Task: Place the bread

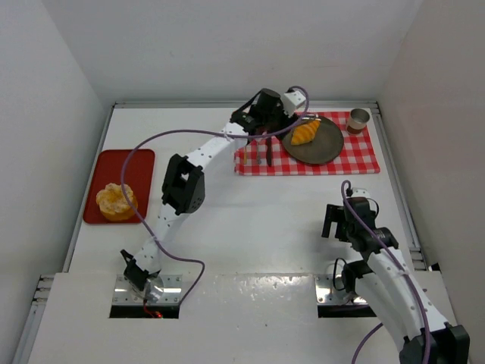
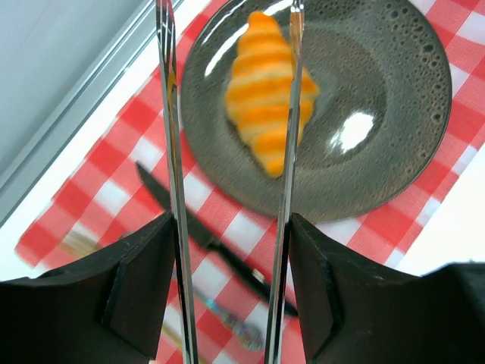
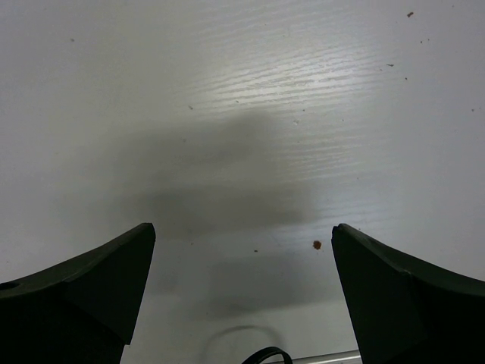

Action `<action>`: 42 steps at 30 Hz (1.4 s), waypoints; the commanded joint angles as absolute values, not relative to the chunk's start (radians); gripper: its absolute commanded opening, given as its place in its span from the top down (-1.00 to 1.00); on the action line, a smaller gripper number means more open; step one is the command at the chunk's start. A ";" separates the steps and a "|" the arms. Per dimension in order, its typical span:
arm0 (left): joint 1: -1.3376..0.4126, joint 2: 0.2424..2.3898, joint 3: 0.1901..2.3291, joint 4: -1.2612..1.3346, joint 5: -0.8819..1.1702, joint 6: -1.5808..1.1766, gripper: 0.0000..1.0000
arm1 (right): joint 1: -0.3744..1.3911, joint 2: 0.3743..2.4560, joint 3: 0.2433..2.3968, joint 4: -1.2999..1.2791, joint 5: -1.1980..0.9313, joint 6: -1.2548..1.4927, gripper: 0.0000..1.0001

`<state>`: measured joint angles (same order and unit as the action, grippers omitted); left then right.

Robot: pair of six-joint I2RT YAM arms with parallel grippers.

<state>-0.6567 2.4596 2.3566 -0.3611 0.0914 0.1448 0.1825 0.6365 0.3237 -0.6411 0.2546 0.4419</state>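
Right wrist view: right gripper (image 3: 242, 231), fingers spread wide with nothing between them, over bare white table (image 3: 227, 91), nearest the arm bases.

Mid-table, left side: round lumpy bun (image 1: 115, 201), paler on top, resting on a red tray (image 1: 140, 163), well apart from both grippers.

Far side: left gripper (image 2: 231, 220), fingers pressed against the two arms of metal tongs (image 2: 173, 152). The tong arms stand apart, one to the left of the ridged croissant (image 2: 261, 98), the other crossing its right edge. The croissant lies on a dark round plate (image 2: 394, 91). The plate sits on a red-and-white checked cloth (image 2: 114, 144). A dark knife (image 2: 220, 246) lies on the cloth beside the plate. A brown cup (image 1: 358, 120) stands at the cloth's far right corner.
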 commanded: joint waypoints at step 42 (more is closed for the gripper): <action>0.848 1.293 1.355 -1.302 0.273 0.460 -0.13 | 0.434 1.425 0.767 -0.215 -0.268 0.351 -0.97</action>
